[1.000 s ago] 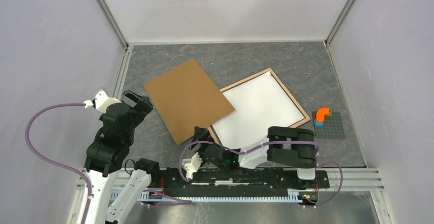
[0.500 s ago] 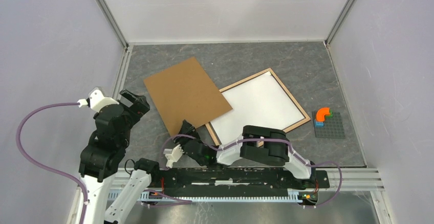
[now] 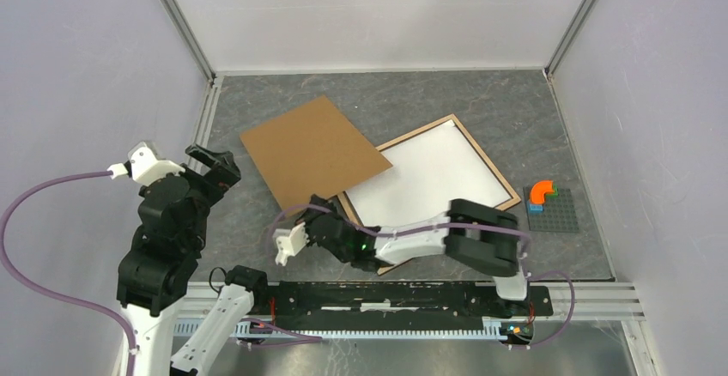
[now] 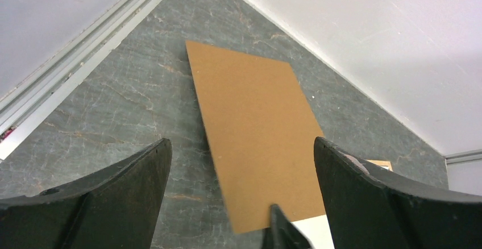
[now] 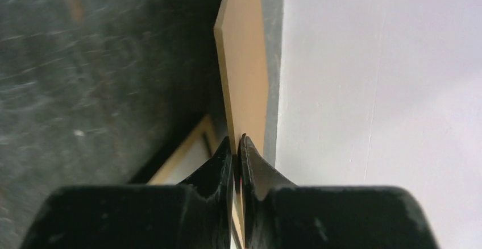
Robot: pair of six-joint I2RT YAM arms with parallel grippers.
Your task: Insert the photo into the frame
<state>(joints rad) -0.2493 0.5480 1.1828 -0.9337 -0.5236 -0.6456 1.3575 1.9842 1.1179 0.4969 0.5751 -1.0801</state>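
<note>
The frame [image 3: 508, 191], with light wood rails, lies flat right of centre. The photo [image 3: 429, 174] rests inside it, white back up. A plain brown backing board [image 3: 313, 154] overlaps the frame's left corner. My right gripper [image 3: 322, 208] reaches in from the right and is shut on the board's near corner. In the right wrist view the jaws [image 5: 236, 142] pinch the board's edge [image 5: 244, 61], with a frame rail [image 5: 185, 157] just beside them. Left of the board, my left gripper [image 3: 215, 166] hangs open and empty; its wrist view shows the board [image 4: 256, 129] between its fingers [image 4: 131, 175].
A grey studded baseplate [image 3: 558, 213] carrying an orange curved piece [image 3: 541, 191] sits at the right edge. Pale walls enclose the grey mat on three sides. The black mounting rail [image 3: 412, 294] runs along the near edge.
My right arm swung left and its jaws closed on the backing board's near corner. The frame stayed where it was. My left arm rose a little, still open.
</note>
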